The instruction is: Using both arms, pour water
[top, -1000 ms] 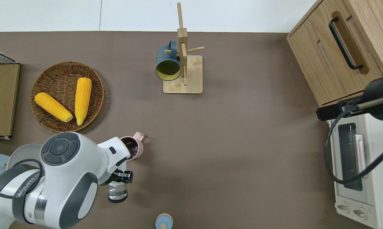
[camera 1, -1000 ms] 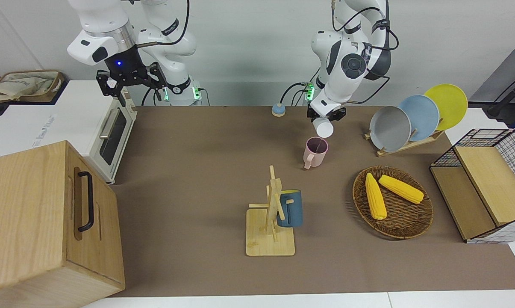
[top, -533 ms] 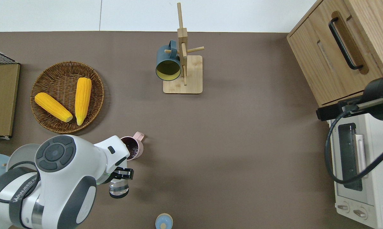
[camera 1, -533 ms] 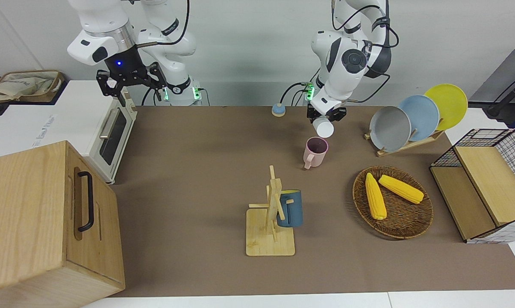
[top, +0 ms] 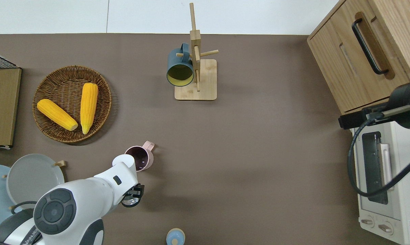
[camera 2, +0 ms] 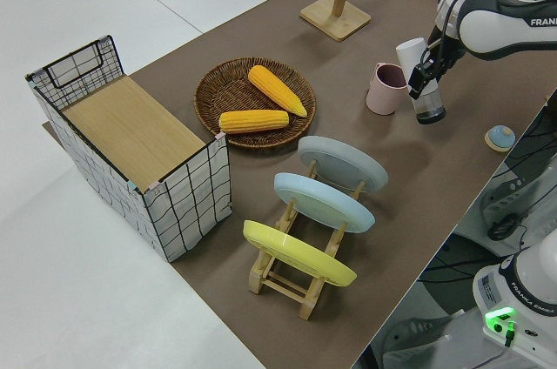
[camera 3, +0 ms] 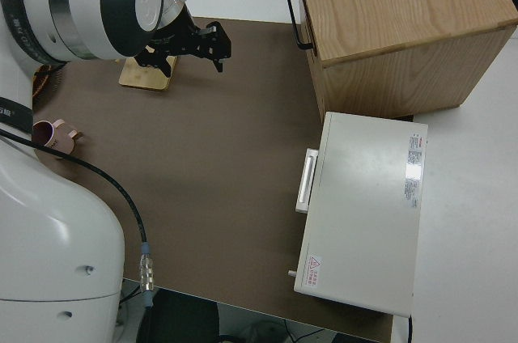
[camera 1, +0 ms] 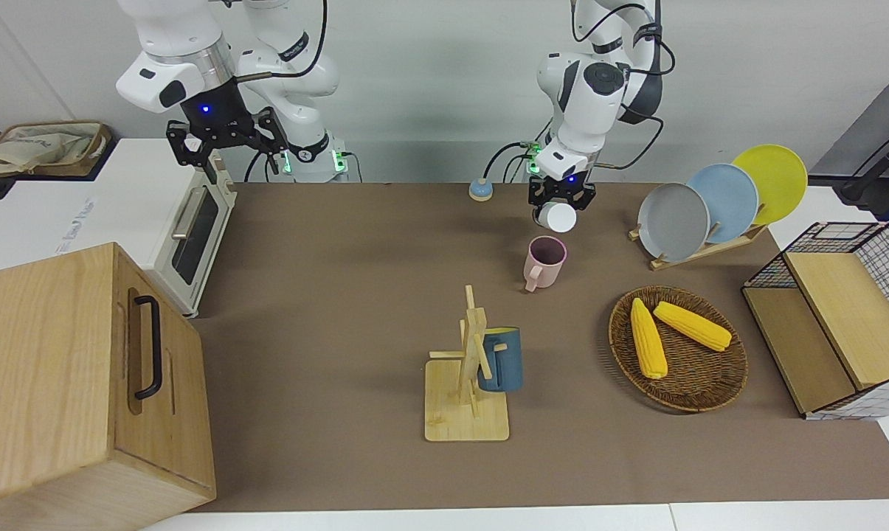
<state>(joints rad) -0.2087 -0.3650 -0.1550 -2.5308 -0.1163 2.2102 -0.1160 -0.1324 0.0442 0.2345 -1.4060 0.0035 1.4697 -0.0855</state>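
Your left gripper [camera 1: 560, 200] still clamps the clear bottle [camera 2: 426, 105], now swung back upright; pink mug [camera 1: 544, 262] sits just beside it. Right arm parked.

Even, bright light is cast from above; soft shadows are thrown on the table [camera 1: 341, 310]; focus is sharp.

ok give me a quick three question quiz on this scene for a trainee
1. True or false: the left gripper holds a clear water bottle with a white bottom.
2. What lies in the round wicker basket? A) two yellow corn cobs B) plates C) a mug
3. Fill in: the dark blue mug hangs on the wooden ____.

Key: 1 false; 2 A; 3 mug rack.
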